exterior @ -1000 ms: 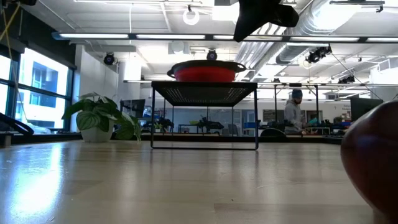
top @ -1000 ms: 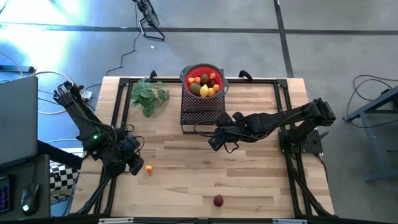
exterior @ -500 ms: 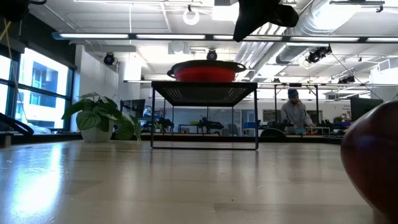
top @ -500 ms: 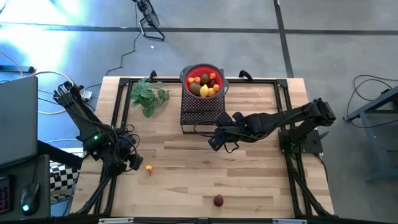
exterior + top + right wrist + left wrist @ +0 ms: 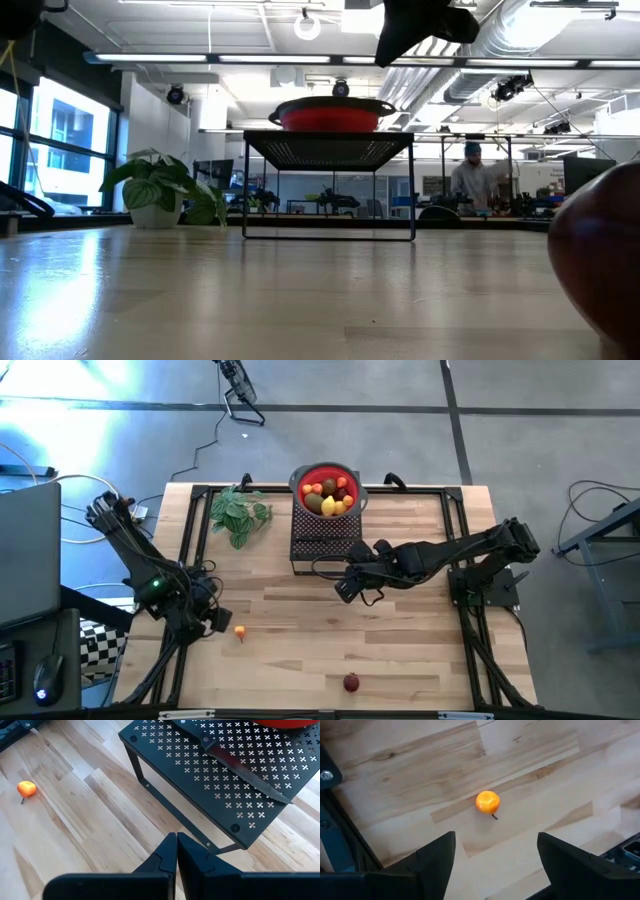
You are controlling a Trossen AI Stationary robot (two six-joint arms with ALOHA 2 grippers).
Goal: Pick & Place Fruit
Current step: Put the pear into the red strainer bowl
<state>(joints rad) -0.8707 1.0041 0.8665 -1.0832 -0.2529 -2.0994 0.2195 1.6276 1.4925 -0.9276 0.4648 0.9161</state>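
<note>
A tiny orange fruit (image 5: 240, 631) (image 5: 487, 802) lies alone on the wooden table near its left side. My left gripper (image 5: 216, 622) (image 5: 495, 857) hangs open just left of it, slanting down, with the fruit ahead of its fingers and apart from them. A dark red fruit (image 5: 351, 682) (image 5: 597, 262) lies by the near edge. Several more fruit fill a red bowl (image 5: 300, 482) on a black perforated stand (image 5: 322, 540). My right gripper (image 5: 345, 591) (image 5: 176, 851) hovers shut and empty in front of the stand.
A black-handled knife (image 5: 240, 767) lies on the stand's top beside the bowl. A green leafy sprig (image 5: 238, 512) sits at the far left. Black frame rails (image 5: 185, 540) run along the table's edges. Bare wood lies between the two loose fruit.
My left gripper has rolled at the wrist above the table's left side and its fingers have spread open. It has stayed in place, and the orange fruit lies where it was. My right arm has kept still.
</note>
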